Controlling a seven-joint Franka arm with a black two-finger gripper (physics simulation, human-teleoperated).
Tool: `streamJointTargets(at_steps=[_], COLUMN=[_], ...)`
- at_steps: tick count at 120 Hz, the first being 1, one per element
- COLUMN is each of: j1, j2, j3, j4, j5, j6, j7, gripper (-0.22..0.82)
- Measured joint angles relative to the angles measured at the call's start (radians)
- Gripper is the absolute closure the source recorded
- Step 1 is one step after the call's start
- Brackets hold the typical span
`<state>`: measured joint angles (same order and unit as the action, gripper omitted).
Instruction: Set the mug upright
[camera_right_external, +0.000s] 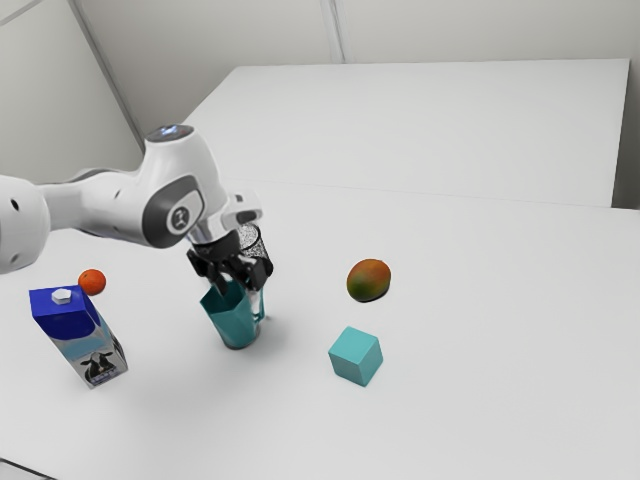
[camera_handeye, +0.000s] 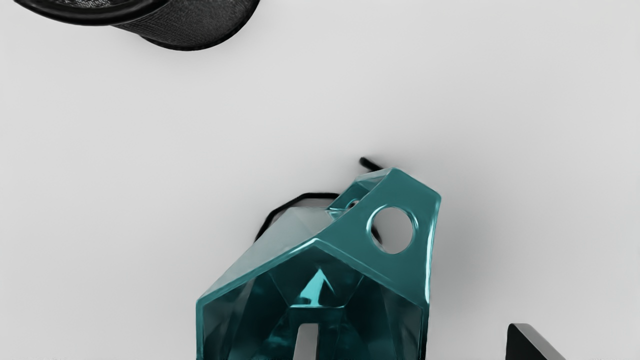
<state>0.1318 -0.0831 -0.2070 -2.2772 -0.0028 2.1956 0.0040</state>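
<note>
My gripper (camera_right_external: 237, 284) is low over the teal mug (camera_right_external: 235, 322), its fingers spread. The mug's mouth faces up toward the hand, its body leans somewhat in the exterior view, and its handle points to that view's right. In the wrist view, the gripper (camera_handeye: 417, 342) has one finger (camera_handeye: 307, 344) inside the mouth of the mug (camera_handeye: 400, 280) and the other outside, beyond the handle-side wall, with space between that finger and the wall. Whether the base rests flat cannot be told.
A black mesh cup (camera_right_external: 262, 250) (camera_handeye: 195, 30) stands close behind the mug. A milk carton (camera_right_external: 85, 345) and an orange (camera_right_external: 92, 281) are at the exterior view's left; a mango (camera_right_external: 369, 280) and a teal cube (camera_right_external: 356, 356) lie to its right on the white table (camera_right_external: 480, 400).
</note>
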Motion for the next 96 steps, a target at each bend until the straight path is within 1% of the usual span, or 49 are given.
streamJointTargets(at_steps=[10,21,33,44,66,96], j1=[-0.006,-0.006,-0.006,-0.006,-0.005,-0.004], j2=[-0.038,-0.080,-0.089,-0.076,-0.002,0.052], j3=[0.000,0.000,-0.010,-0.020,-0.022,-0.028], j4=[0.002,0.018,0.094,0.192,0.405,0.605], j5=[0.000,-0.006,-0.011,-0.014,-0.015,-0.006], j6=[-0.007,-0.039,-0.111,-0.195,-0.370,-0.539], j7=[-0.002,-0.005,-0.008,-0.011,-0.017,-0.023], gripper=[0.15,0.10,0.07,0.05,0.03,0.02])
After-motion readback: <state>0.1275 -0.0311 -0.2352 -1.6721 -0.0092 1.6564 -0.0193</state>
